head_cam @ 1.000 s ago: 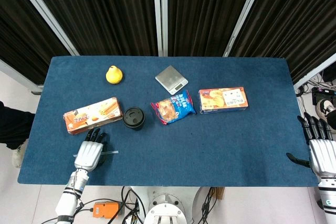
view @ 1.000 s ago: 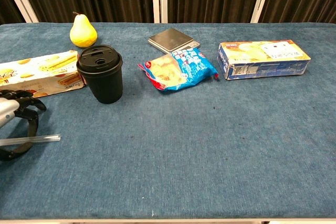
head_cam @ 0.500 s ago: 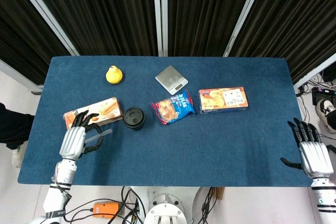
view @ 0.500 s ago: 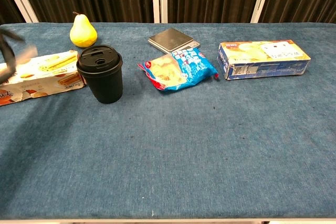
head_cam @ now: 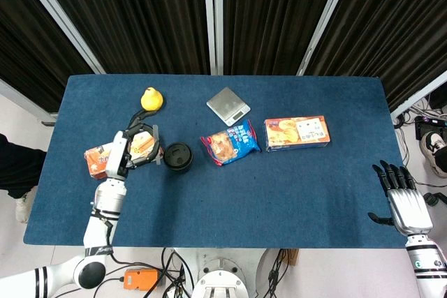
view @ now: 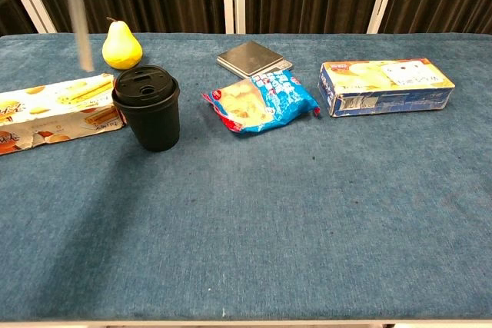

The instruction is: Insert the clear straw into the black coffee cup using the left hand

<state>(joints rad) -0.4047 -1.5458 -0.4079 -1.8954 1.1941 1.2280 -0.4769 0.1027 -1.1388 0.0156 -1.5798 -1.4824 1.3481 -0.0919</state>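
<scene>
head view: the left robot hand is up over the snack box, pinching the straw just left of the cup. the right robot hand waits at the counter edge, fingers spread, holding nothing.

chest view: the straw hangs almost straight up, above and left of the cup, not in it.

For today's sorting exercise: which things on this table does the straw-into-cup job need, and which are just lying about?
Needed: clear straw, black coffee cup, left hand holding the straw.

Lying about: pear, orange snack box, blue snack bag, silver scale, cracker box, idle right hand.
</scene>
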